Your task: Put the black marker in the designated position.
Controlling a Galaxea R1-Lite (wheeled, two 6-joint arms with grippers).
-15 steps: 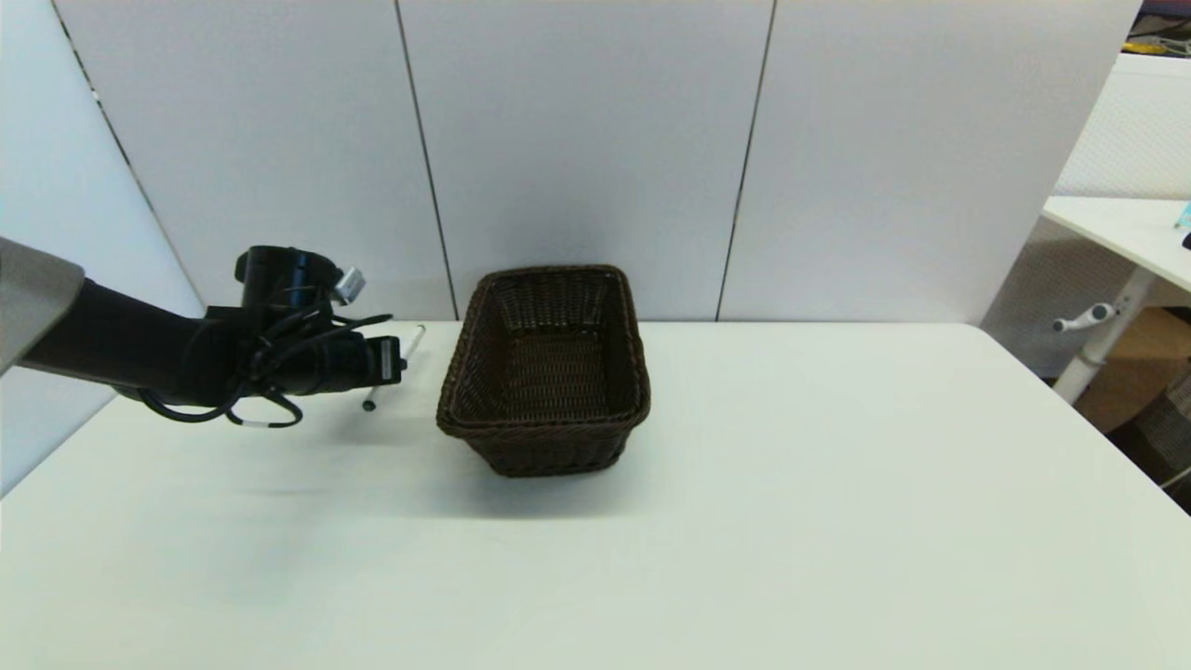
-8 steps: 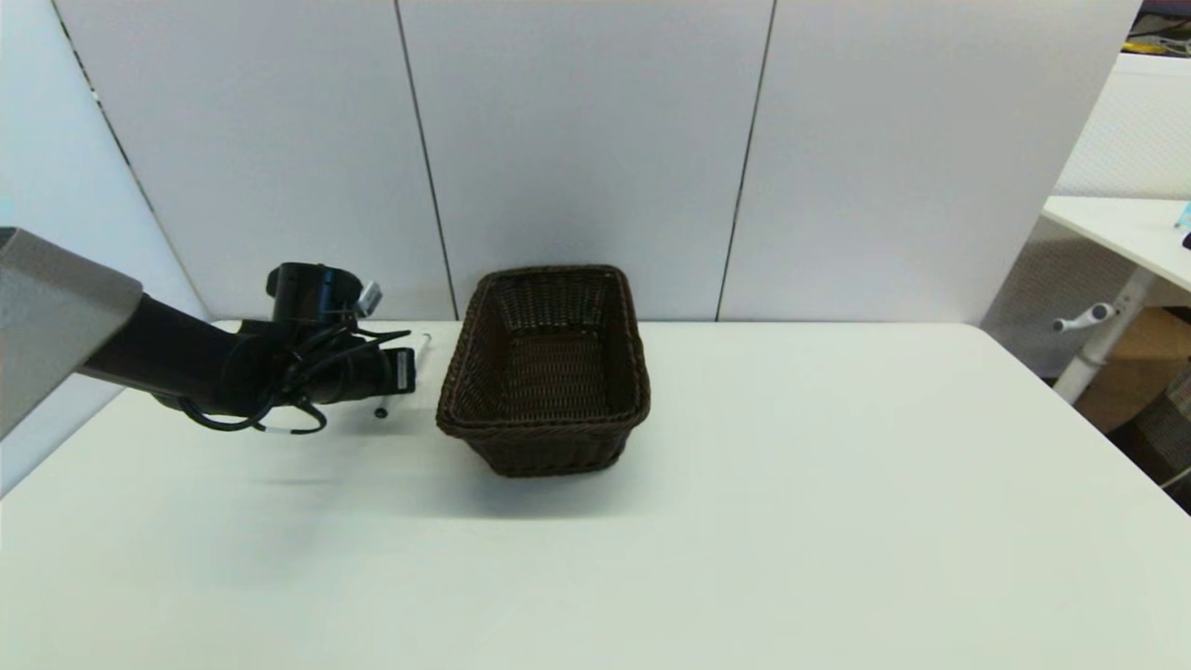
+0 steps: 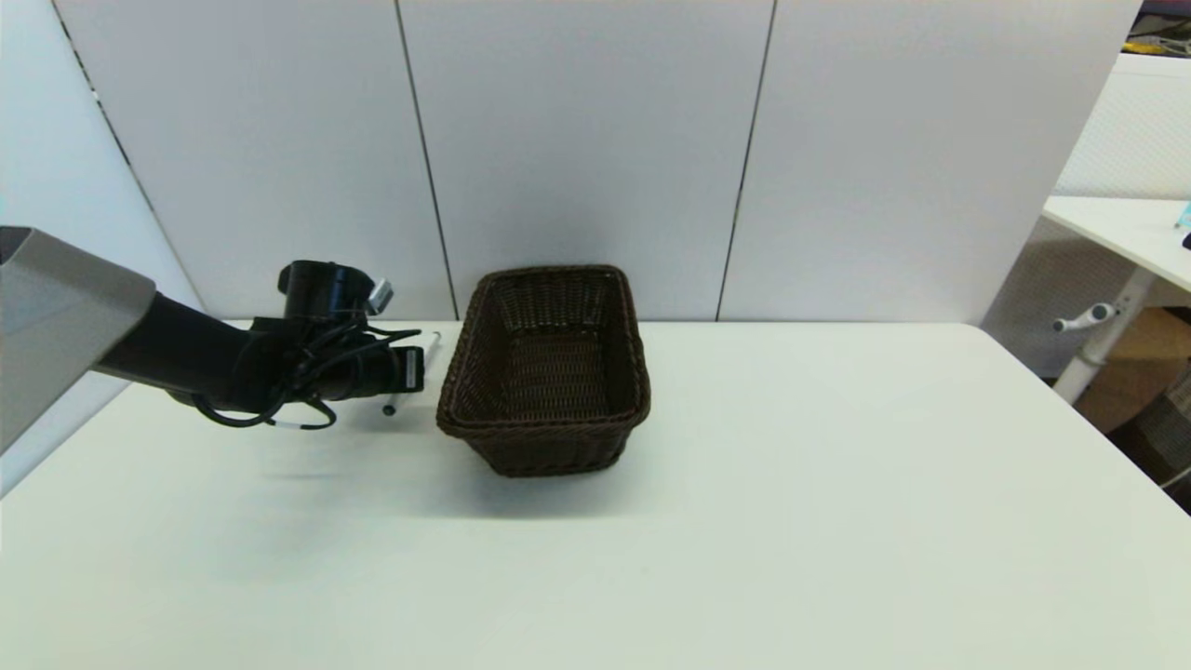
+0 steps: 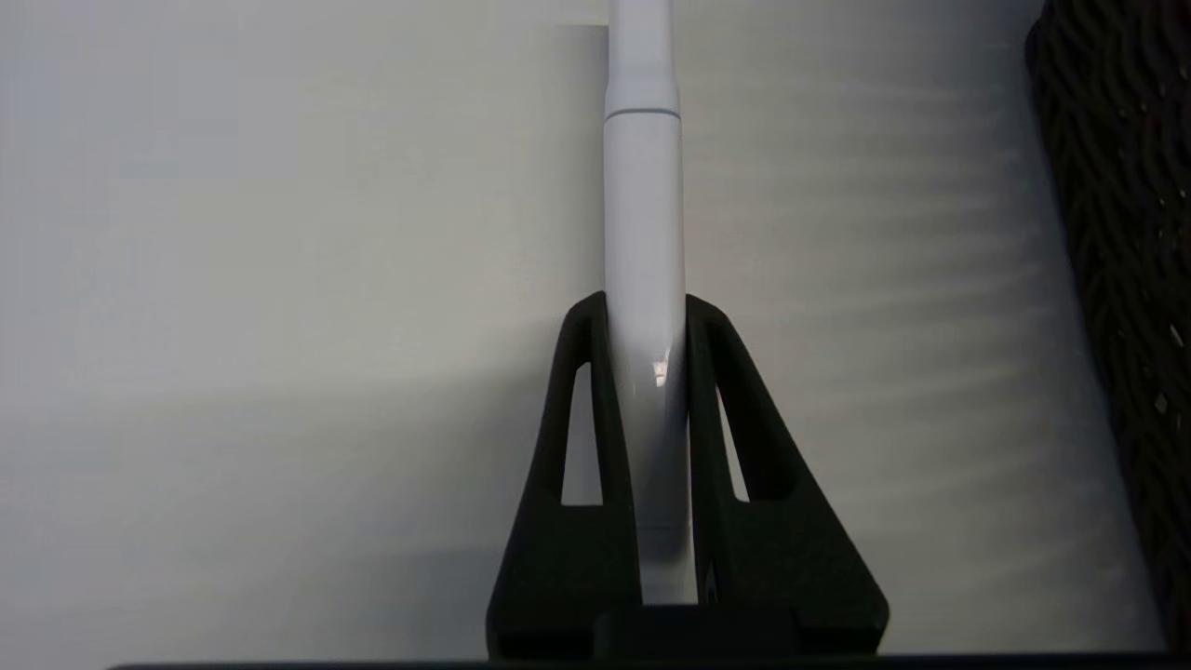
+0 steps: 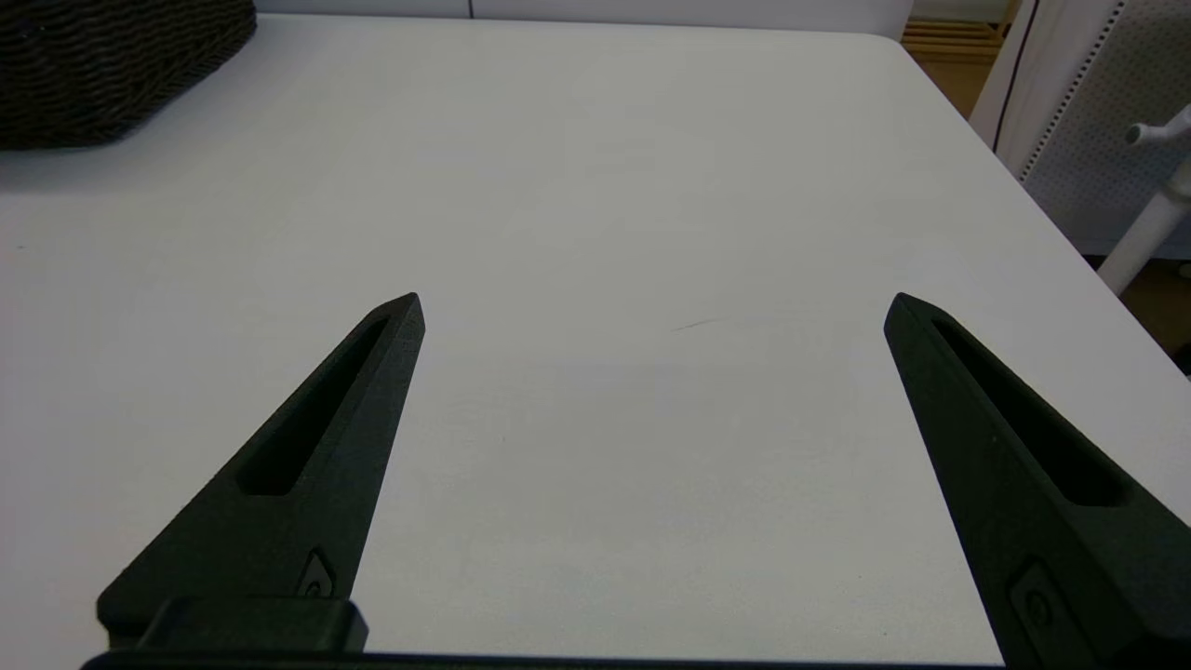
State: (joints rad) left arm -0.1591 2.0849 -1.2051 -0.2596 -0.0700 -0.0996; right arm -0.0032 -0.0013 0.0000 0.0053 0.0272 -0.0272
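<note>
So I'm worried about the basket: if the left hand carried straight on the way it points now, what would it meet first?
Probably the basket. The left hand, shut on the marker, points toward its near left wall, a small gap away. In the wrist view the basket sits off to one side, so it might only graze it.

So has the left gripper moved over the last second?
Yes. The left gripper, shut on the black marker, has shifted toward the basket, narrowing the gap to its left wall.

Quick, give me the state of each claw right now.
Left claw: closed on the black marker, just left of the basket.
Right claw: open, holding nothing, parked above the table.
</note>
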